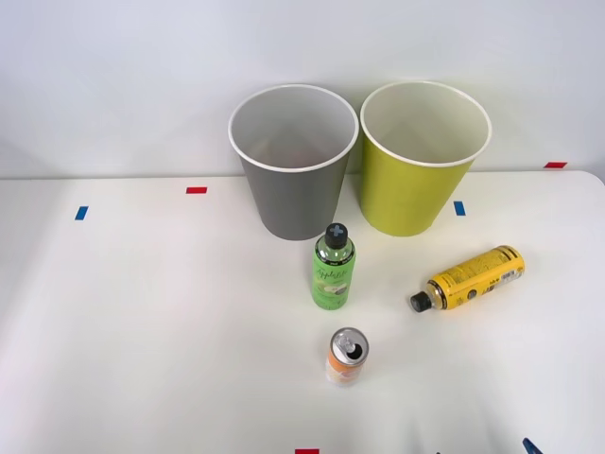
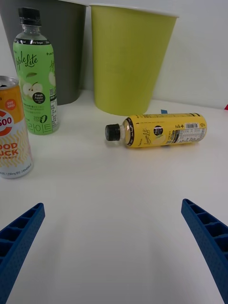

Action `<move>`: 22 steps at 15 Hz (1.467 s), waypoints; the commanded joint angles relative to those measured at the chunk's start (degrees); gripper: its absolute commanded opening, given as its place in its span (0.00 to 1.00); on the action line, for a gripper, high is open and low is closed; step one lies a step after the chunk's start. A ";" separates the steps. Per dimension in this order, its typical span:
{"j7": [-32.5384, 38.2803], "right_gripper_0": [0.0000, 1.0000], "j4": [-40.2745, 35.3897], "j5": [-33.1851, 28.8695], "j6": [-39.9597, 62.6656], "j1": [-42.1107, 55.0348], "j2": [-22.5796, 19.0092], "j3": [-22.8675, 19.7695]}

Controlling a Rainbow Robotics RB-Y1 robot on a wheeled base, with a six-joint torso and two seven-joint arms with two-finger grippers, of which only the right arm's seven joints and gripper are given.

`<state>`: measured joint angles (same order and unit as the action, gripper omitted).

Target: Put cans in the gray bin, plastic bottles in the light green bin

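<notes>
From the front, the yellow plastic bottle with black cap (image 1: 470, 278) lies on its side on the white surface (image 1: 142, 312) before the round yellow-green bin (image 1: 416, 184), cap pointing away from that bin toward the robot's left. At the wrist, the same bottle (image 2: 159, 130) lies crosswise before the bin (image 2: 128, 61), beyond the right tool (image 2: 114, 237), whose blue ribbed fingers (image 2: 209, 237) are spread wide, holding nothing.

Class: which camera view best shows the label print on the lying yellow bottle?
The right wrist view: the yellow bottle lies side-on and close, label print and barcode visible. The front view shows it from above, lying tilted, print indistinct.
</notes>
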<state>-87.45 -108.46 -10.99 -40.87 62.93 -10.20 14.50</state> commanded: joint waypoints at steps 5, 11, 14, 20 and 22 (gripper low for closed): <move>0.00 1.00 0.00 0.00 0.00 0.00 0.00 0.00; 0.00 1.00 0.00 0.00 0.00 0.00 0.00 0.00; -0.44 1.00 1.32 -0.53 0.97 -1.23 0.18 0.53; -0.88 1.00 -5.80 1.05 10.46 -2.02 -2.11 0.70; -0.97 1.00 -11.25 3.69 17.40 -2.02 -3.78 0.70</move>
<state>-88.38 -116.39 -9.08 -27.39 60.94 -12.69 15.15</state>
